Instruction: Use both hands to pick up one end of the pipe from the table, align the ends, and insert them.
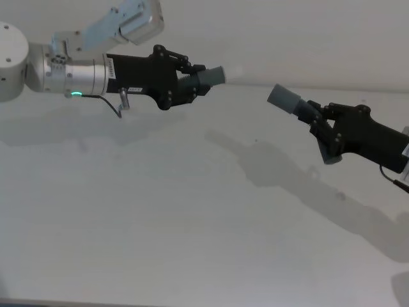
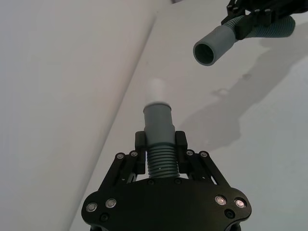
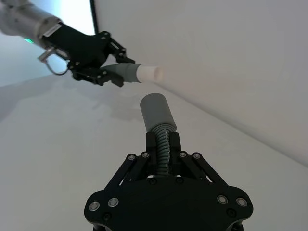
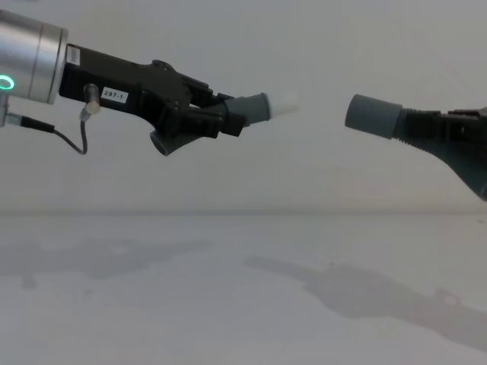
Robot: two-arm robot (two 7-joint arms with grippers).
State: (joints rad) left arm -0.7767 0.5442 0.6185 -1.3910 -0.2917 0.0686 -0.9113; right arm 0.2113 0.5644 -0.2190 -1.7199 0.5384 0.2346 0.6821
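Held clear above the white matte surface (image 1: pixel 160 224), two ribbed, dark grey pipe sections face each other end to end with a gap between them. The left pincer (image 1: pixel 192 82) is clamped on the corrugated neck of the left hose piece (image 2: pixel 161 161). Its smooth grey cuff (image 1: pixel 214 75) narrows to a white tip (image 2: pixel 156 89), which is faint against the pale wall in the head view. The right pincer (image 1: pixel 317 117), its arm cut off at the frame edge, grips the right hose piece (image 3: pixel 163 144) just behind a wider, hollow socket cuff (image 1: pixel 284 99). Much of each hose is hidden behind the black plastic pincer bodies.
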